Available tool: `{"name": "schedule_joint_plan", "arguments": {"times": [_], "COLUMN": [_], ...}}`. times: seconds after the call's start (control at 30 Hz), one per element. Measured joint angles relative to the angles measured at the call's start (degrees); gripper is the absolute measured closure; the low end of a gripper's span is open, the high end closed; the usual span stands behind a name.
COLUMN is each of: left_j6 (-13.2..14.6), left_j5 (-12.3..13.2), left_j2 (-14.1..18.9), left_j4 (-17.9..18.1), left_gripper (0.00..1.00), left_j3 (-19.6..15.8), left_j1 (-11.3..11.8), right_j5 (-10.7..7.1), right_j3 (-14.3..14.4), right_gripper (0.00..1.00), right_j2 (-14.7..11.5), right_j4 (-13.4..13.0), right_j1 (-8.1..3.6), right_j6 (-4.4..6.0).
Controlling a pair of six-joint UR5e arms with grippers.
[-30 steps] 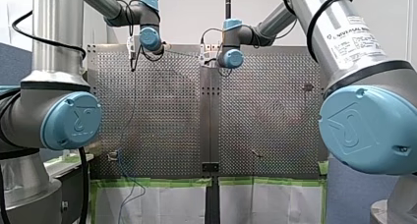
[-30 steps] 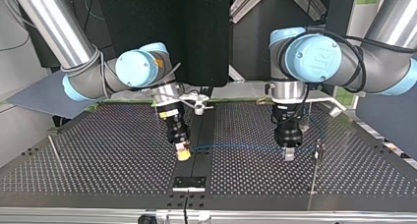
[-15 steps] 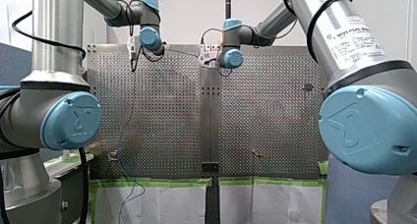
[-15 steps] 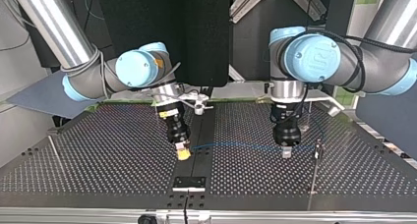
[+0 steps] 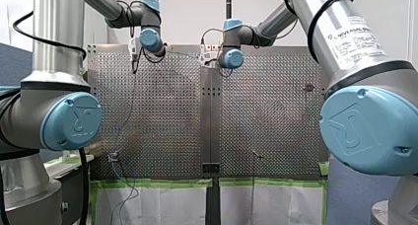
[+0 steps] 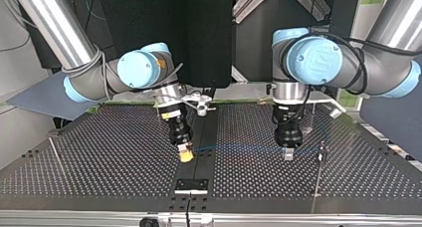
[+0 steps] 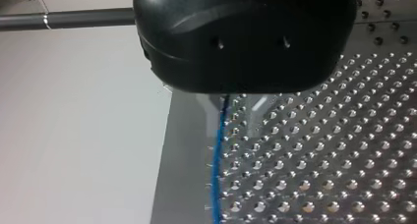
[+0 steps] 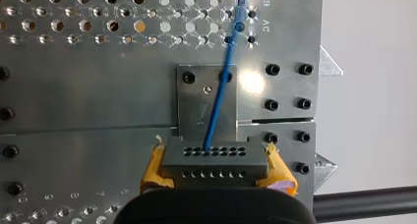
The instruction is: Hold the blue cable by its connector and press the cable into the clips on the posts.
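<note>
In the top view the thin blue cable [image 6: 239,148] runs level above the table from my right gripper [image 6: 185,155] to my left gripper [image 6: 287,154] and on to a thin post [image 6: 322,150]. The right gripper's yellow pads [image 8: 153,166] are shut on the grey connector [image 8: 212,160], and the cable [image 8: 219,103] leaves its face. My left gripper [image 7: 233,106] stands over the cable [image 7: 216,160]. Its metal fingers [image 7: 255,111] are apart, with the cable loose between them. In the front view the cable [image 5: 129,116] runs from the left gripper [image 5: 133,62] down to a small clip [image 5: 114,157].
A small metal plate [image 6: 191,185] is bolted on the table's middle seam near the top view's front edge. A thin rod [image 6: 55,157] lies at that view's left. A white bracket [image 6: 199,106] sits behind the right gripper. Green tape [image 5: 157,183] lines the table's edge.
My left gripper has lifted a little and its fingers have parted. The cable between the grippers has gone from slightly bowed to straight. My right gripper has stayed put.
</note>
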Motion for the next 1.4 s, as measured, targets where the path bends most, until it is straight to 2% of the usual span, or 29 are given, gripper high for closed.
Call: {"name": "schedule_joint_plan", "arguments": {"times": [0.03, 0.1, 0.13, 0.53, 0.7, 0.77, 0.8, 0.87, 0.93, 0.97, 1.0, 1.03, 1.4], "left_j6": [-0.1, -0.1, -0.1, 0.2, 0.5, 0.7, 0.9, 1.0, 1.2, 1.2, 1.3, 1.5, 1.9], "left_j5": [0.1, 0.1, 0.0, -0.8, -0.1, 0.1, 0.2, 0.2, 0.3, 0.3, 0.3, 0.2, 0.4], "left_j2": [-0.4, -1.0, -1.5, -2.4, -2.4, -2.4, -2.4, -2.4, -2.4, -2.4, -2.4, -2.4, -2.4], "left_j4": [0.0, -0.1, -0.2, -1.6, -2.0, -2.0, -2.0, -2.1, -2.2, -2.2, -2.3, -2.3, -2.8], "left_gripper": [0.51, 0.51, 0.48, 0.48, 0.56, 0.66, 0.66, 0.75, 0.78, 0.92, 0.92, 0.99, 0.99], "left_j3": [0.0, 0.1, 0.3, 4.1, 4.5, 4.5, 4.5, 4.5, 4.5, 4.5, 4.5, 4.5, 4.5], "left_j1": [0.1, 0.2, 0.3, 0.7, 0.6, 0.6, 0.5, 0.5, 0.4, 0.4, 0.3, 0.3, 0.0], "right_j5": [0.0, 0.0, 0.0, 0.0, 0.0, 0.0, 0.0, 0.0, 0.0, -0.01, -0.01, -0.02, -0.06], "right_j3": [0.0, 0.0, 0.0, 0.0, 0.0, 0.0, 0.0, 0.0, 0.0, 0.0, 0.0, 0.0, 0.0], "right_gripper": [1.0, 1.0, 1.0, 1.0, 1.0, 1.0, 1.0, 1.0, 1.0, 1.0, 1.0, 1.0, 1.0], "right_j2": [0.0, 0.0, 0.0, 0.0, 0.0, 0.0, 0.0, 0.0, 0.0, 0.0, 0.0, 0.0, 0.0], "right_j4": [0.0, 0.0, 0.0, 0.0, 0.0, 0.0, 0.0, 0.0, 0.1, 0.1, 0.1, 0.1, 0.1], "right_j1": [0.01, 0.07, 0.09, 0.07, 0.02, 0.02, 0.02, 0.02, 0.0, 0.01, 0.01, 0.01, -0.04], "right_j6": [0.0, 0.0, 0.0, 0.0, 0.0, 0.0, 0.0, 0.0, 0.0, 0.0, 0.0, 0.0, 0.0]}}
